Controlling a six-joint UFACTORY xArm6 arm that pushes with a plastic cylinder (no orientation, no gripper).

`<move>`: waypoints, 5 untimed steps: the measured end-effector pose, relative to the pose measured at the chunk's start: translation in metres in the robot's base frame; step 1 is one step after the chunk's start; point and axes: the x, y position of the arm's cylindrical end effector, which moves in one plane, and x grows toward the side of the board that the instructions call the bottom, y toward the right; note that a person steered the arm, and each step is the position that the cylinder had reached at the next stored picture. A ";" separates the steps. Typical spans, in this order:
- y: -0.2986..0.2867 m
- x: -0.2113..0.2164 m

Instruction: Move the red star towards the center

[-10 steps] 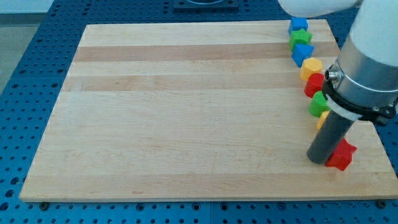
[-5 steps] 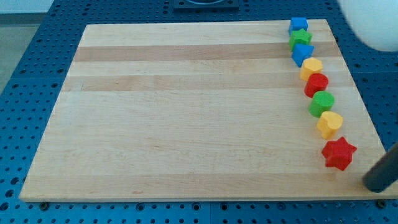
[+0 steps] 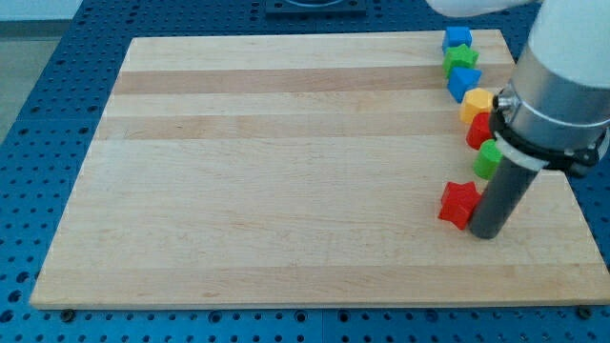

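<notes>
The red star [image 3: 458, 203] lies on the wooden board [image 3: 286, 171] near its right side, below the middle. My tip [image 3: 487, 232] stands right against the star's right side, touching it. The rod and arm rise above the tip toward the view's top right and cover part of the row of blocks there.
A row of blocks runs down the board's right edge: a blue cube [image 3: 457, 39], a green star [image 3: 460, 59], a blue block [image 3: 464, 82], a yellow block [image 3: 476, 102], a red block [image 3: 479, 131] and a green block [image 3: 488, 159], the lower ones partly hidden by the arm.
My tip came back from the board's lower right edge to the star's right side. The red star has slid left and a little up, away from the right edge.
</notes>
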 end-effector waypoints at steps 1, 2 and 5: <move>0.009 -0.017; -0.013 -0.031; -0.165 -0.045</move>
